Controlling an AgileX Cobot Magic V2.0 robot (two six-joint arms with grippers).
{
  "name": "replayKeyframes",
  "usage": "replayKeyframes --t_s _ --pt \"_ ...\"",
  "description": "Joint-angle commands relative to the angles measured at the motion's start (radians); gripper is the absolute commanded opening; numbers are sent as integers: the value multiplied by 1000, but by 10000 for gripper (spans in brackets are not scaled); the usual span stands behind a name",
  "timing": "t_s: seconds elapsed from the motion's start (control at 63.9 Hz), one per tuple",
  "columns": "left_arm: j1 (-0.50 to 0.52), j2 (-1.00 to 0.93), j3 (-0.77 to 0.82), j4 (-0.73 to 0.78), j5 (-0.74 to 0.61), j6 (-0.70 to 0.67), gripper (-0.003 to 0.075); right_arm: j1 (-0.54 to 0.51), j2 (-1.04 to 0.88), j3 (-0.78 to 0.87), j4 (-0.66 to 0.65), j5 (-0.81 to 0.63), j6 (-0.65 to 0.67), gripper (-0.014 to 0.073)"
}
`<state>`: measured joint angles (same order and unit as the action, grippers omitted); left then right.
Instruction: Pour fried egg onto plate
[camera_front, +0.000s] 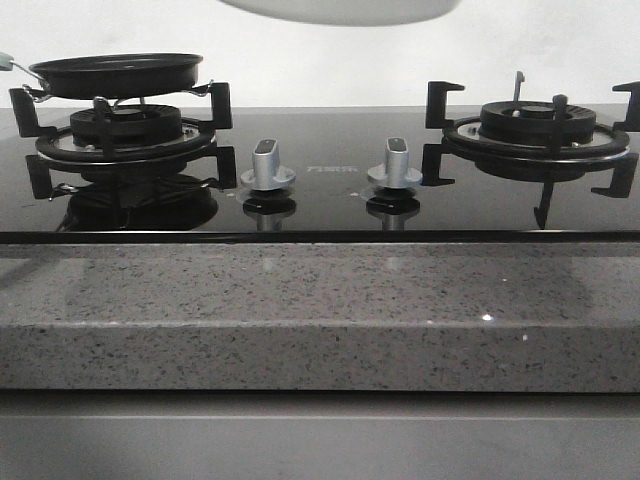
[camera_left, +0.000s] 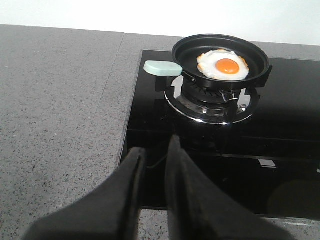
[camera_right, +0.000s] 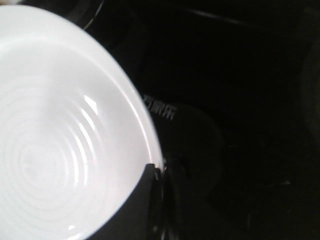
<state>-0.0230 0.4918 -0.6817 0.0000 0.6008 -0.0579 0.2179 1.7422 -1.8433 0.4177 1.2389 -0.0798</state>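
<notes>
left claw (camera_left: 152, 165): fingers nearly together, gripping nothing, over the counter (camera_left: 55, 100) edge
right claw (camera_right: 152, 175): clamped on the plate (camera_right: 60, 130) rim; plate is held above the hob, glossy, rigid, breakable
fried egg (camera_left: 223, 65): ahead of the left claw, lying in the frying pan (camera_left: 220, 52); looks floppy and slick, should slide out if tipped
grip point: pale green handle (camera_left: 162, 67), on the pan side towards the counter
in the way: burner grate (camera_left: 215, 97) prongs under the pan; two knobs (camera_front: 268, 165) mid-hob
</notes>
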Motion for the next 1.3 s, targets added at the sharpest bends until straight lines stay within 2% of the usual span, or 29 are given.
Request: replayKeyframes --t_s 0.0,0.219,0.375,1.283 --pt "-4 11 -27 -8 -74 -5 113 29 -118 86 27 -92 -18 -59" --pt "-4 11 -27 -8 -74 -5 113 81 -163 295 24 -201 -19 -59" --pt "-4 11 -27 -8 -74 -5 113 80 -156 357 4 -276 -19 -59" --pt "-4 11 -27 -8 -74 -5 113 80 -156 362 -4 -284 -19 -59"
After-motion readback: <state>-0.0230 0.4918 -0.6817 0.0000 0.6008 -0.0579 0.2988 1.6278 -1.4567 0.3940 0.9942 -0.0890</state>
